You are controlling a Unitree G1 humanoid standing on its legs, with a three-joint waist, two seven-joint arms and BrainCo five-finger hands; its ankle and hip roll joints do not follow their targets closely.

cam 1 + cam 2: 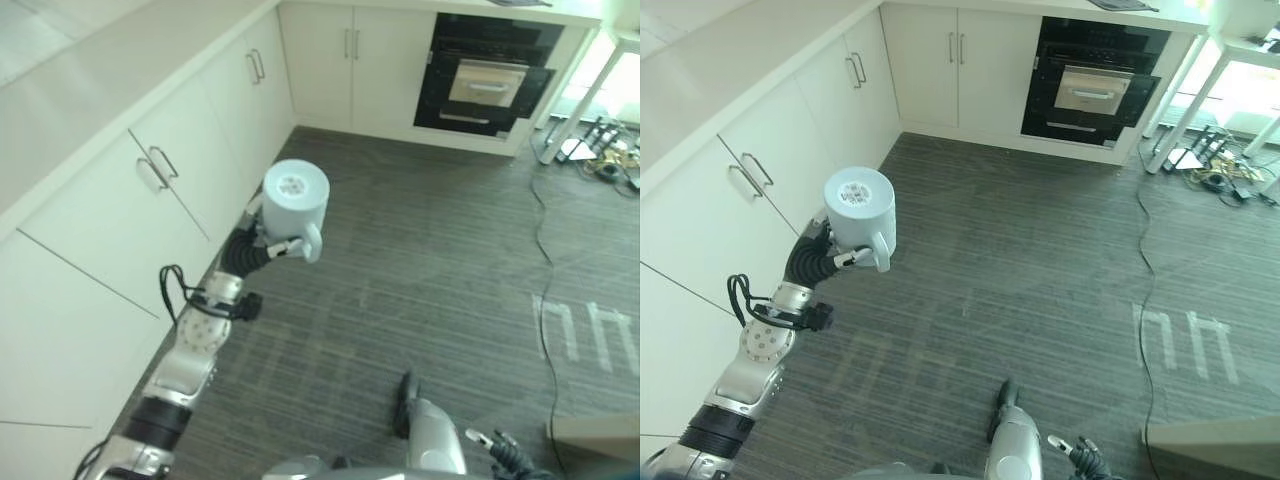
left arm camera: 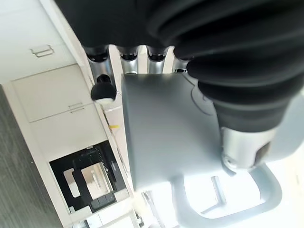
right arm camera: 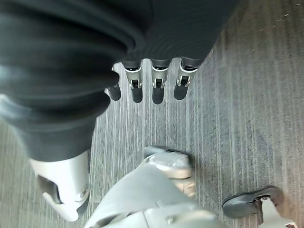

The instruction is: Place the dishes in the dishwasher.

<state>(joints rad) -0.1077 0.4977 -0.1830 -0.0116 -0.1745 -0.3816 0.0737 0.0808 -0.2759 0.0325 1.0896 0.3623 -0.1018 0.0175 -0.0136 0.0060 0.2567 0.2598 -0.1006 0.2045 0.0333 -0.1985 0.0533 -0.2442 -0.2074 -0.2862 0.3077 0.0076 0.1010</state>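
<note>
A pale blue mug (image 1: pixel 295 195) hangs upside down over the dark floor, its base toward my head and its handle (image 1: pixel 312 243) pointing down toward me. My left hand (image 1: pixel 262 250) is shut on it, fingers (image 2: pixel 102 71) on one side of the mug (image 2: pixel 166 133) and the thumb (image 2: pixel 242 142) pressed on the other, beside the handle. It hovers close to the white cabinet fronts on the left. A black built-in appliance (image 1: pixel 490 80) with a silver handle stands in the far cabinet row. My right hand (image 1: pixel 495 442) hangs low at the near edge, fingers (image 3: pixel 156 85) relaxed and holding nothing.
White lower cabinets (image 1: pixel 150 190) with bar handles run along the left under a pale countertop (image 1: pixel 90 70). A thin cable (image 1: pixel 545 230) trails across the floor on the right toward white table legs (image 1: pixel 570 110) and a tangle of plugs. A pale box corner (image 1: pixel 600 435) sits bottom right.
</note>
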